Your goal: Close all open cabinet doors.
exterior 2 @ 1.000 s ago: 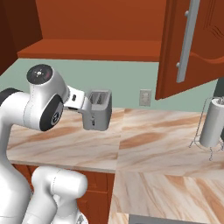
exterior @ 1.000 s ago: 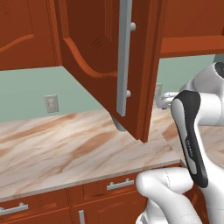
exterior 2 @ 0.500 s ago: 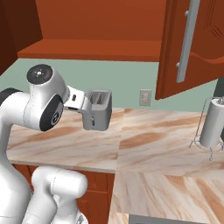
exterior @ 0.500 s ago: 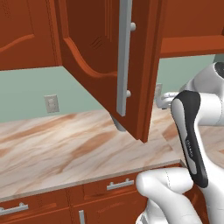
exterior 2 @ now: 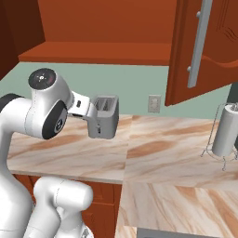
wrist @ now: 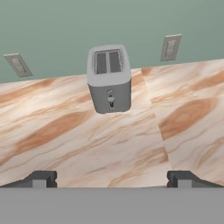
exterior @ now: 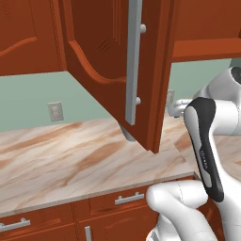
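Nothing moved; cabinet doors (exterior: pixel 117 61) open (no legible labels).

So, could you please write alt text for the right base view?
A tall reddish-brown cabinet door hangs wide open at upper right above a marble counter. The white robot arm rises at left in front of a grey toaster; a paper-towel roll stands at right.

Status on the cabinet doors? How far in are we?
Done: nothing visibly. The two cabinet doors with the long silver handles stand swung wide out over the counter. In hand: nothing; the gripper is open and empty, facing the toaster at the wall, away from any door. Left: reach both doors and push them shut.
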